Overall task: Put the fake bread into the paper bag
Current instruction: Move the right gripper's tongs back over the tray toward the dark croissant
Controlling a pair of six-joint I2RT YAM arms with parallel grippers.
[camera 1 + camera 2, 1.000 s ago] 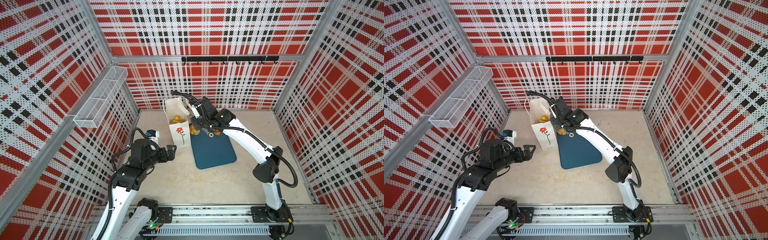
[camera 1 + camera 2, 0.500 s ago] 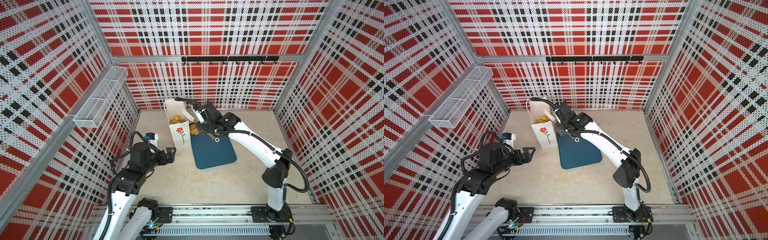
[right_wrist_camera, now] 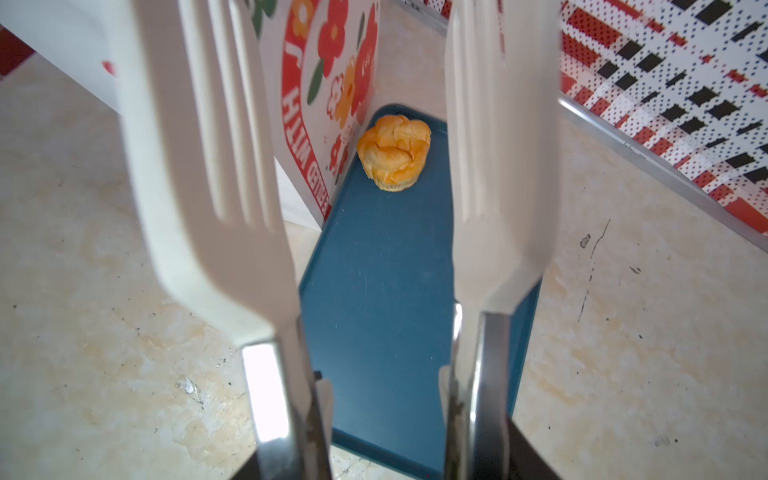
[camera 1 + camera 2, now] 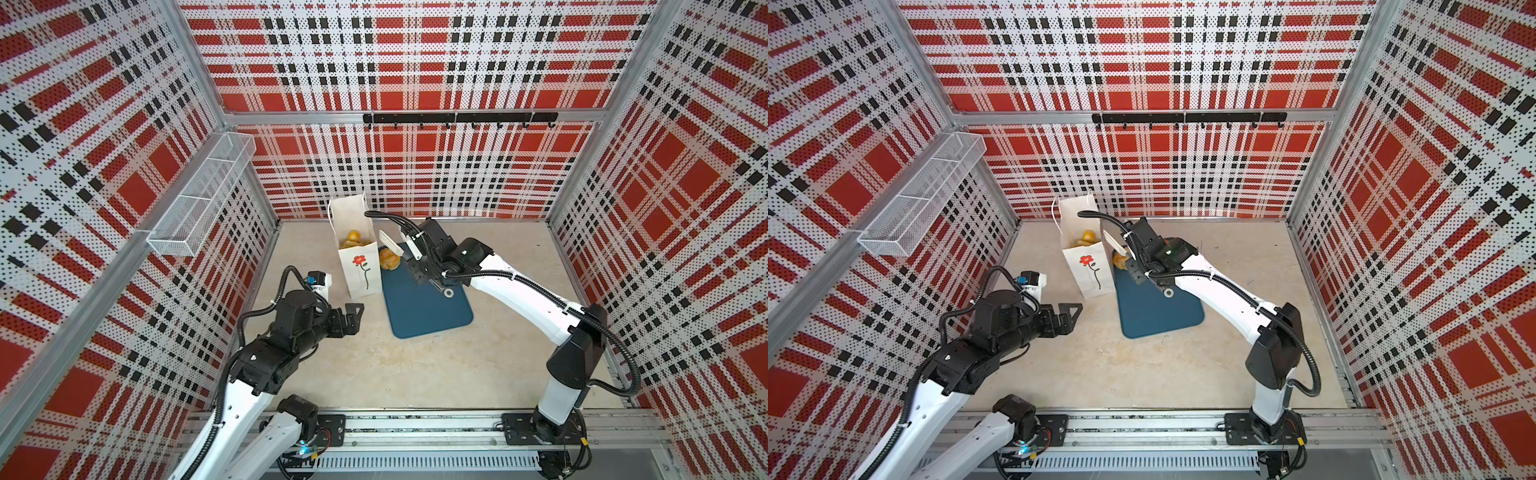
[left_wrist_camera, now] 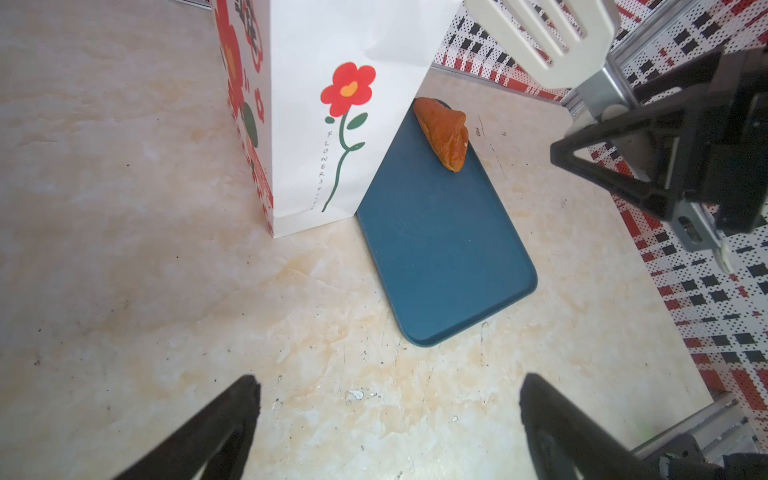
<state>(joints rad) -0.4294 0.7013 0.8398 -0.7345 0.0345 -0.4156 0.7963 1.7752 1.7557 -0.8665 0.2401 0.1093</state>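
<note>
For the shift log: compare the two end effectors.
The left end effector is open and empty; the right end effector is closed on white tongs. The left is over bare tabletop near the paper bag; the right over the blue tray beside it. Both are black.

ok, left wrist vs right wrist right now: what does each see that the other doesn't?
Left wrist only: the red flower print on the tall white paper bag, the open left gripper, and the right gripper clamped on the white slotted tongs, seen from outside. Right wrist only: both tong blades, standing apart, and the bag's red-lettered side facing the dark blue flat tray. Both: that tray but with a different toy pastry on it, a long one in the left view and a round one next to the bag in the right.
</note>
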